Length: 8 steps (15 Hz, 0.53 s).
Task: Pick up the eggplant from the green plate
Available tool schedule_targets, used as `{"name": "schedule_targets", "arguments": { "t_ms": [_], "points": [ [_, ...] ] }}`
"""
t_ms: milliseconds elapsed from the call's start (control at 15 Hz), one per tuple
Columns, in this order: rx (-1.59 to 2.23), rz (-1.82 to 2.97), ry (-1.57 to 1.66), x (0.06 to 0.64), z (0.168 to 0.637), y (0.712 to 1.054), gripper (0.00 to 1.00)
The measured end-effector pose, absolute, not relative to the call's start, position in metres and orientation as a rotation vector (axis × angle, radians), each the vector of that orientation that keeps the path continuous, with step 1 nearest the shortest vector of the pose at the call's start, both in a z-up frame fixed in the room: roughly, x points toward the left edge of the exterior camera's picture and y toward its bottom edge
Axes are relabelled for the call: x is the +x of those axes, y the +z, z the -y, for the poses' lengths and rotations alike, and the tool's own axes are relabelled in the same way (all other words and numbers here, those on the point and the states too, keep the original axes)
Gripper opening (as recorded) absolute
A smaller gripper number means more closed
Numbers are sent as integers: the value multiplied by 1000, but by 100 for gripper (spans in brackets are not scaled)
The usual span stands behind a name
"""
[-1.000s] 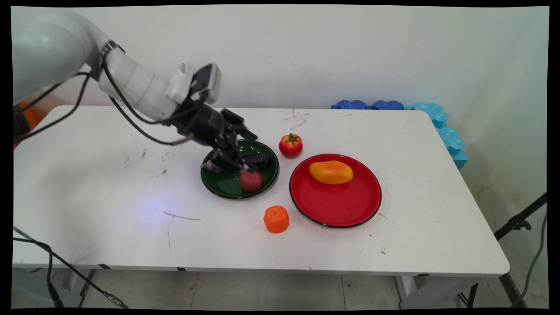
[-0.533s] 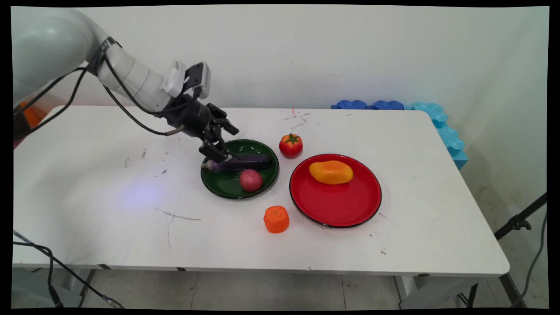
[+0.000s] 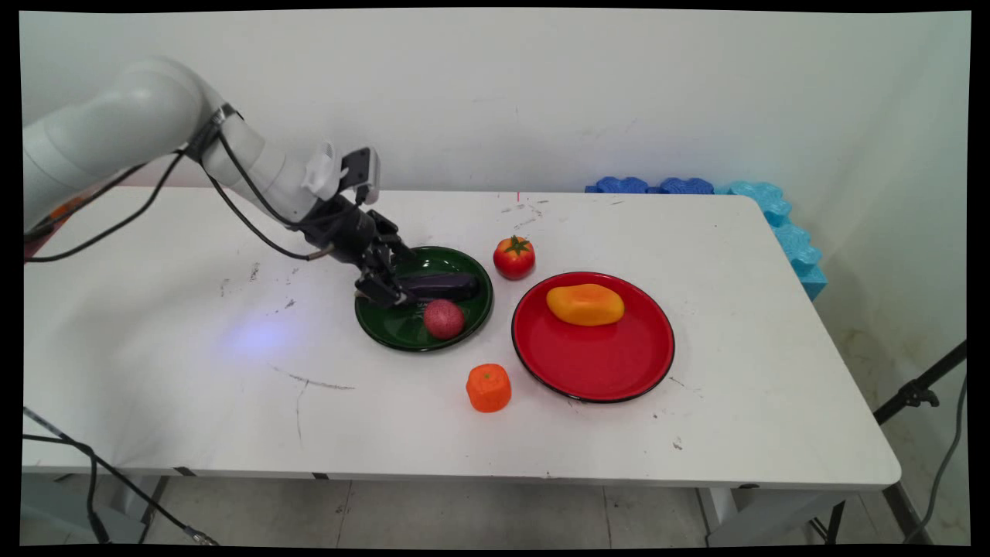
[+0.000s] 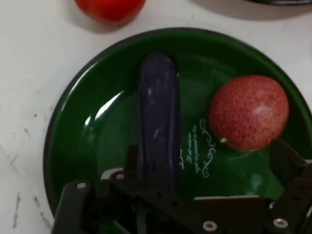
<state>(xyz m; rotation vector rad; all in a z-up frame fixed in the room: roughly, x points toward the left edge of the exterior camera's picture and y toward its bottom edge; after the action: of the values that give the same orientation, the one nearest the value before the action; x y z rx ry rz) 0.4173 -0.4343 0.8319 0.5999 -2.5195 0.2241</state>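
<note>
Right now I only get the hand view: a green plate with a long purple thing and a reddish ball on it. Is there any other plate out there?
Observer: Yes. In the main view a red plate stands just right of the green plate, apart from it.
Operator: Anything on it?
Observer: One yellow-orange fruit, lying at its far side.
Operator: And anything loose, off the plates?
Observer: An orange sits on the table, on the near side, in front of the gap between the two plates.
</note>
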Motion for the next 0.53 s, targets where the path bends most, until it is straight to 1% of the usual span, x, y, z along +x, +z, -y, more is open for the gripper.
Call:
{"name": "schedule_targets", "arguments": {
  "t_ms": [533],
  "points": [
    [563, 2549, 213, 423, 454, 802, 100]
  ]
}}
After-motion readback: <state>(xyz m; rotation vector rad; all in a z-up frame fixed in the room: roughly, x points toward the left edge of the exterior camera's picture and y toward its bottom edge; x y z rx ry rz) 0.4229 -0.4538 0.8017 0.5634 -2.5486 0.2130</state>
